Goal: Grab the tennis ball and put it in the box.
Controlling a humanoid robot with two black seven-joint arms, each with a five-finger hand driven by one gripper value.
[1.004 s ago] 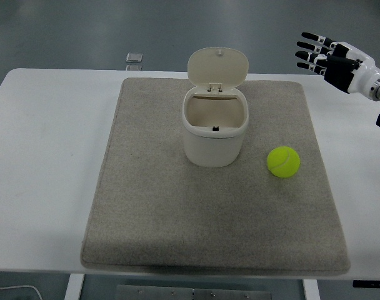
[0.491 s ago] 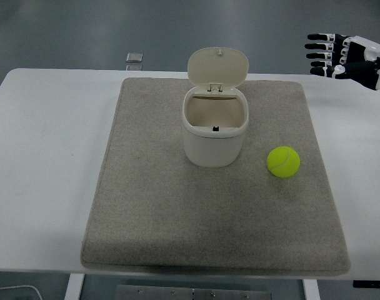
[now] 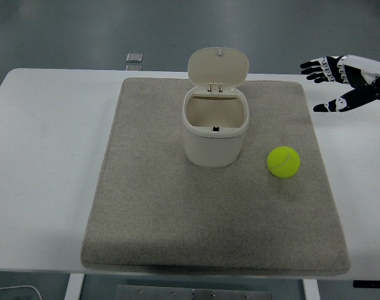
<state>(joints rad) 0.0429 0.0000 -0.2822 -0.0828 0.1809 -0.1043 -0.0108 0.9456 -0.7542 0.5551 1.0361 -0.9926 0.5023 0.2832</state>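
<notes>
Tennis ball point(image 3: 283, 162) lies near the mat's point(image 3: 146, 206) right edge, so the right hand point(image 3: 340, 81), released with spread fingers, should descend from above and close evenly around it.

right hand point(image 3: 347, 78) | enters at right edge, raised | fingers point(image 3: 316, 65) spread, thumb apart, holding nothing

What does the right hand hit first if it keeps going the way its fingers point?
Probably nothing soon: the right hand, open, points left above the mat's far edge. The box's raised lid lies along that line, height unclear.

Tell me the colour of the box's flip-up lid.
Cream, matching the box; the lid shows in the head view.
</notes>
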